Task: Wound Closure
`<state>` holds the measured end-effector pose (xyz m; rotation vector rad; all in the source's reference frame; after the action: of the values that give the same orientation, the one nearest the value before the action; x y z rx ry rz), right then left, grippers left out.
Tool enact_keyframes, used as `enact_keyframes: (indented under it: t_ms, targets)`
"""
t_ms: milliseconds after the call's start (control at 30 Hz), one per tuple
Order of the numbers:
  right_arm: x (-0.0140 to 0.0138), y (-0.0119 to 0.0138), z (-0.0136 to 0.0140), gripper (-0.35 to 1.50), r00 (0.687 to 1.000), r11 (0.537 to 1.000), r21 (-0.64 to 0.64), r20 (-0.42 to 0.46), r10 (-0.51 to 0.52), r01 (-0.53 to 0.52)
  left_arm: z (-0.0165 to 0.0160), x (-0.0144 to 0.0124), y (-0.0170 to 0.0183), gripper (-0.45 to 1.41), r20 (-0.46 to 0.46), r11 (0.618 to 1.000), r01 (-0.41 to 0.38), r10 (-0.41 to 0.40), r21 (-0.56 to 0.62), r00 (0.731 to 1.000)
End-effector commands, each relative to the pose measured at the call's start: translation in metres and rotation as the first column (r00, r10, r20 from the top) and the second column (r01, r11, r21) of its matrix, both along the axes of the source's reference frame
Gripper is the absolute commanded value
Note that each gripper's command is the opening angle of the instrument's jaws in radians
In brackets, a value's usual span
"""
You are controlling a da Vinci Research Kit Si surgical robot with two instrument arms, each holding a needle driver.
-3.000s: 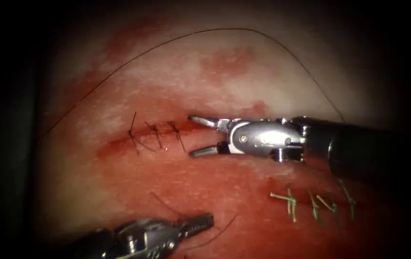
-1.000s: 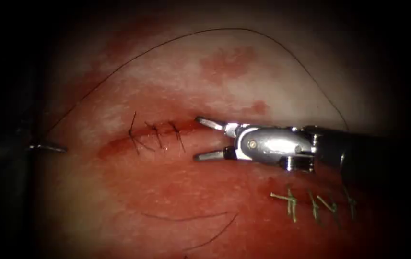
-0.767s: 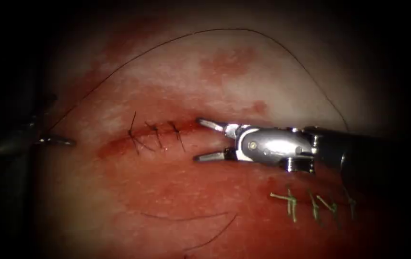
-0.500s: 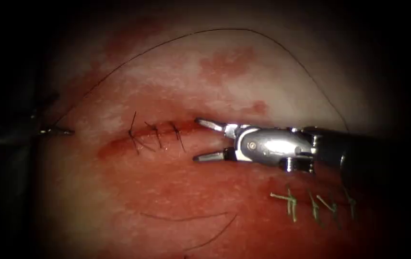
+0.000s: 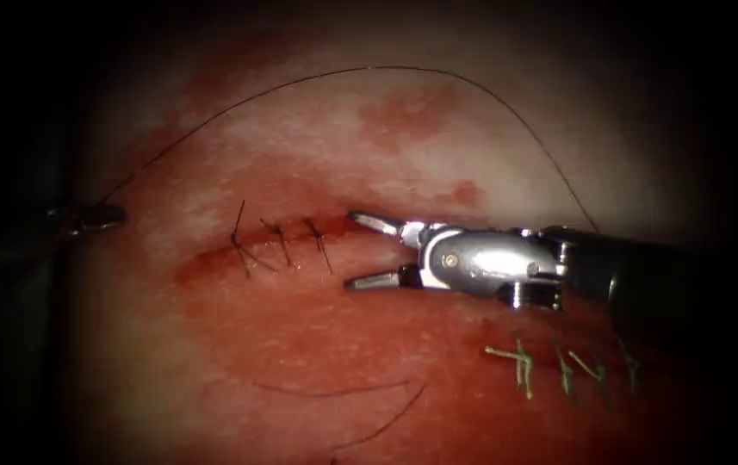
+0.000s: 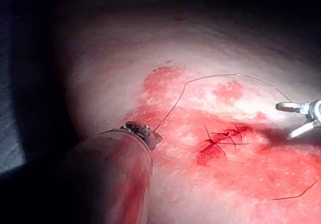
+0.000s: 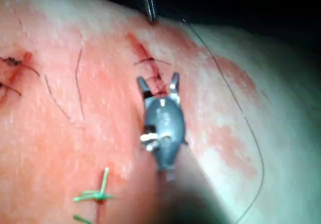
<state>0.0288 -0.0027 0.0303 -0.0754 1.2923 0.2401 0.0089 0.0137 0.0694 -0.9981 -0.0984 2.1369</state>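
- Your right arm's silver needle driver (image 5: 353,248) has its jaws spread, holding nothing, at the right end of the dark-stitched cut (image 5: 278,243) in the reddened pork tissue (image 5: 317,344).
- Your left arm's tool (image 5: 97,215), far left, pinches the thin dark thread (image 5: 369,69), which arcs over the far side.
- Needle: cannot tell where.

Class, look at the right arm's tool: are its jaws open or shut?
Open. The right tool shows two jaws spread apart in a V at the cut's right end, with nothing between them.
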Motion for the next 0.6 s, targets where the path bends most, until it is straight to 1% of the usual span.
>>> enact_keyframes:
  t_ms: [33, 133, 200, 233, 400, 433, 600]
  targets:
    - [0.0007, 0.0001, 0.0003, 1.23, 1.0, 1.0, -0.001, -0.002, -0.001, 0.001, 0.0, -0.001, 0.001, -0.45, -0.001, 1.0, -0.001, 0.001, -0.017, 1.0]
    - [0.0008, -0.0001, 0.0001, 1.23, 1.0, 1.0, -0.001, -0.002, -0.001, 0.001, -0.0015, -0.0033, 0.0024, -0.45, 0.002, 0.999, -0.02, 0.02, -0.037, 1.0]
    - [0.0008, -0.0001, 0.0001, 1.23, 1.0, 1.0, -0.001, -0.002, -0.001, 0.001, -0.0025, -0.0054, 0.0035, -0.45, 0.011, 0.999, -0.038, 0.039, -0.039, 0.999]
    - [0.0008, -0.0002, 0.0001, 1.23, 1.0, 1.0, 0.004, -0.003, 0.001, -0.001, -0.0031, -0.0075, 0.0045, -0.45, 0.025, 0.998, -0.051, 0.052, -0.041, 0.998]
    - [0.0008, -0.0004, 0.0001, 1.23, 1.0, 1.0, 0.002, -0.003, 0.001, -0.001, -0.0038, -0.0129, 0.0072, -0.45, 0.046, 0.996, -0.069, 0.071, -0.049, 0.996]
    - [0.0008, -0.0006, 0.0001, 1.23, 1.0, 1.0, 0.002, -0.001, -0.001, 0.001, -0.0039, -0.0152, 0.0082, -0.45, 0.055, 0.995, -0.076, 0.079, -0.058, 0.995]
    - [0.0009, -0.0008, 0.0001, 1.25, 1.0, 1.0, 0.006, 0.0, -0.002, 0.002, -0.0038, -0.0207, 0.0104, -0.45, 0.097, 0.992, -0.096, 0.103, -0.076, 0.99]
